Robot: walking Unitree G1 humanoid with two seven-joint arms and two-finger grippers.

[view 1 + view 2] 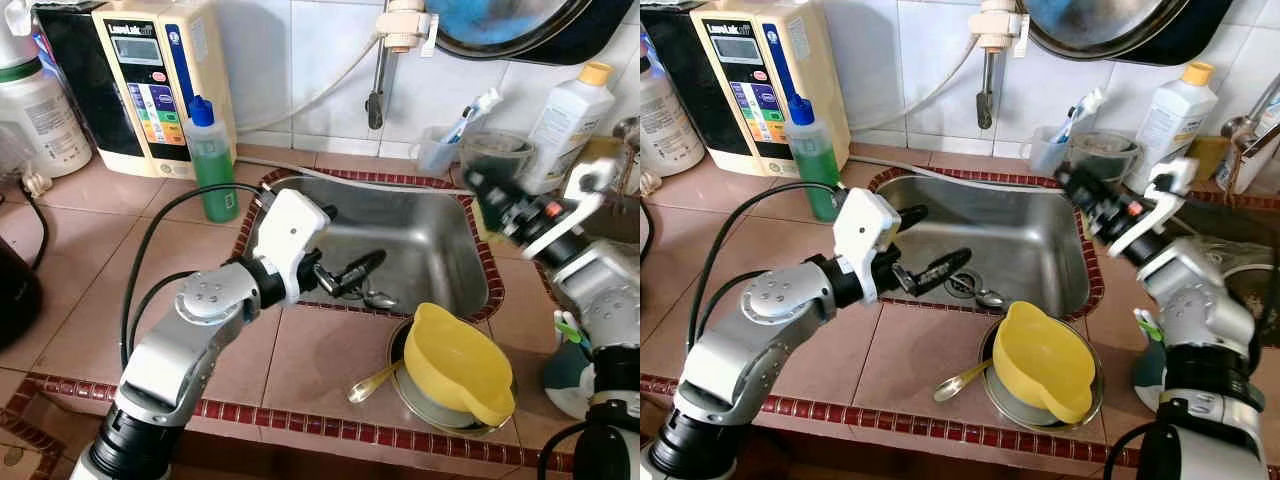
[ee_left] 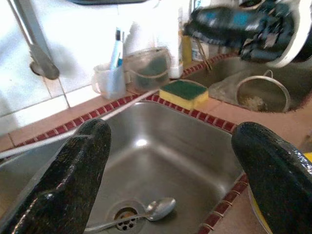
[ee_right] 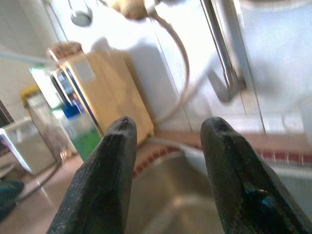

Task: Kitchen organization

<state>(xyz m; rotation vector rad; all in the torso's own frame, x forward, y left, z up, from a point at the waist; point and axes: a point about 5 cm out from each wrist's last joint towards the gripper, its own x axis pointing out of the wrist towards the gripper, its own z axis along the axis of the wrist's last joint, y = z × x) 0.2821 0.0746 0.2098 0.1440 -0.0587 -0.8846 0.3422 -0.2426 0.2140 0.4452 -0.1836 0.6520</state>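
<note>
Reaching over the near rim of the sink [image 1: 470,290], your left gripper [image 2: 170,180] has its two black fingers spread wide and holds nothing. Directly beyond and below its fingertips, on the basin floor, a spoon [image 2: 155,209] lies with its handle across the drain [image 2: 124,217] and its bowl just past it. By my reading, you are at the approach step of clearing the sink, and that spoon is the likely target. The next move calls for lowering the gripper into the basin and lining the fingers up across the thin handle, since a flat spoon on steel leaves little to catch.

Your right gripper [image 3: 168,161] hovers above the far right corner of the sink, blurred in the head views, fingers apart and empty, pointed toward the tap [image 3: 222,63] and the back wall.

To the right of your left gripper, on the counter, a yellow jug [image 1: 455,365] rests tipped inside a round metal bowl [image 1: 420,405], with a gold spoon [image 1: 372,383] poking out from beneath it. Past the sink's far rim stand a clear cup [image 2: 108,80] holding a toothbrush, a lidded plastic tub [image 2: 148,68] with something dark inside, and a green-and-yellow sponge [image 2: 184,92]. A metal strainer [image 2: 263,92] with bits of residue sits in a second basin beyond.
</note>
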